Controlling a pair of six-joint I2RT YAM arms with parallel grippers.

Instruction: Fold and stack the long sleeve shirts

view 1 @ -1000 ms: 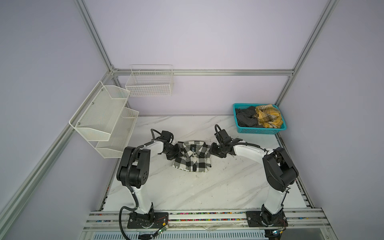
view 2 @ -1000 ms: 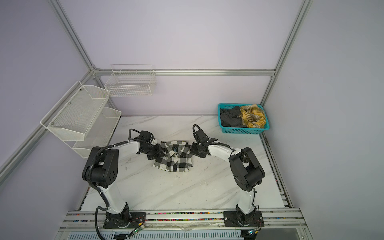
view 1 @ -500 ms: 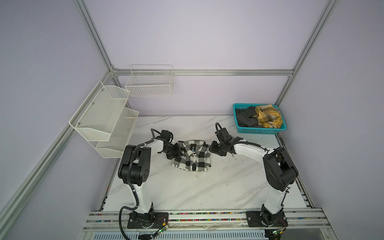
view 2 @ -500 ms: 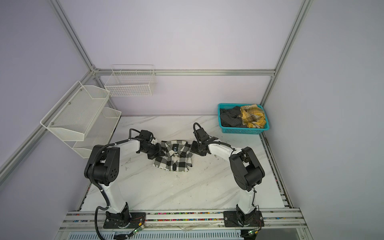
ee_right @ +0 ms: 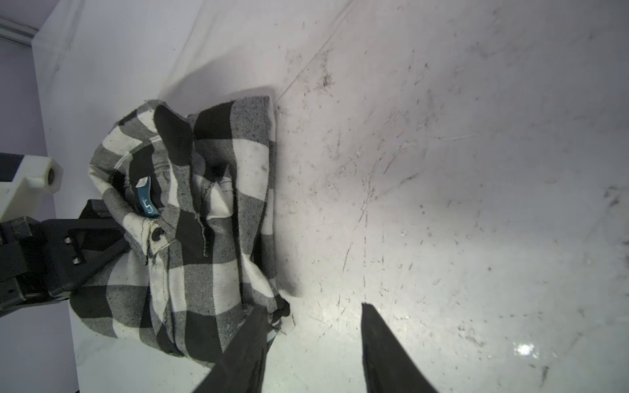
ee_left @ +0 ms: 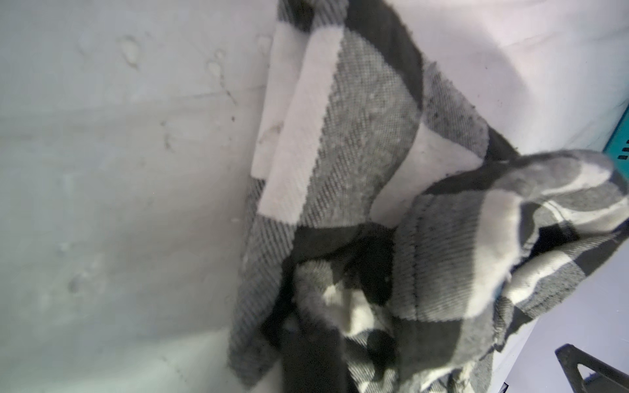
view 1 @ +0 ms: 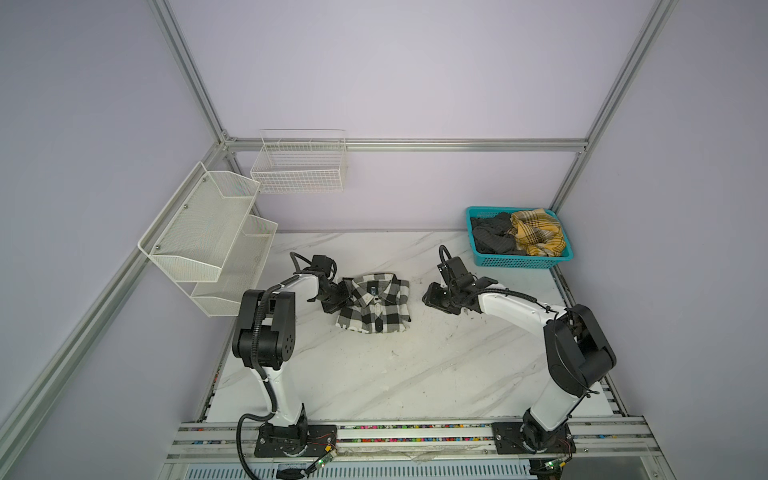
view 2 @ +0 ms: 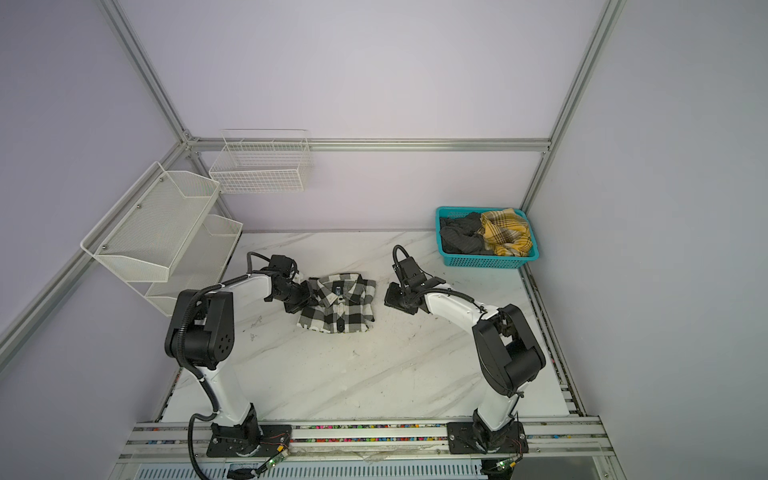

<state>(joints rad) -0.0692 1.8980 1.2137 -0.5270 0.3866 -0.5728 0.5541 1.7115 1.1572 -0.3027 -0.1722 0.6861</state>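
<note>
Pinching the black-and-white checked shirt at its edge beside the collar, left fingers closed tight, cloth bunched right against them in the left wrist view. Holding nothing, right fingers parted over bare counter, just off the shirt's opposite edge, one tip near its corner. Lying folded on the counter between both sets of fingers, collar and buttons facing up. Beyond the right fingers, toward the back corner: teal basket with a dark garment and a yellow plaid garment. Beyond the left fingers: white mesh racks on the wall.
</note>
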